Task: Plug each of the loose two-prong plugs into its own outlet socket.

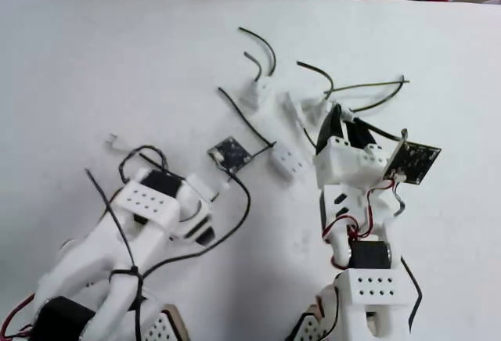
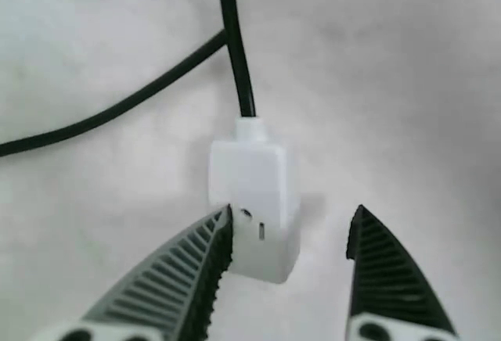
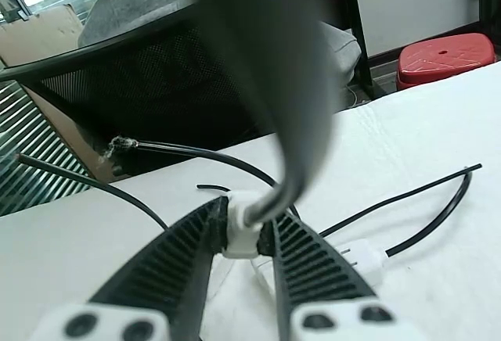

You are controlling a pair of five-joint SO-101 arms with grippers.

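My left gripper (image 2: 290,227) is open just over the table. A white outlet block (image 2: 254,192) with a black cable lies between its fingers, against one fingertip (image 2: 215,235). My right gripper (image 3: 249,217) is shut on a small white plug (image 3: 241,230) whose black cable curves up out of the jaws. Just beyond it a white outlet block with slots lies on the table. From above, the right gripper (image 1: 337,122) sits among white plugs (image 1: 254,91) and black wires at the middle back, and a white outlet block (image 1: 288,161) lies between the two arms.
Loose black wires (image 1: 368,91) trail across the back of the white table (image 1: 94,59). A small white piece (image 1: 113,141) lies at the left. The wrist camera boards (image 1: 415,161) stick out beside the arms. A red stool (image 3: 446,55) and dark chair stand past the far edge.
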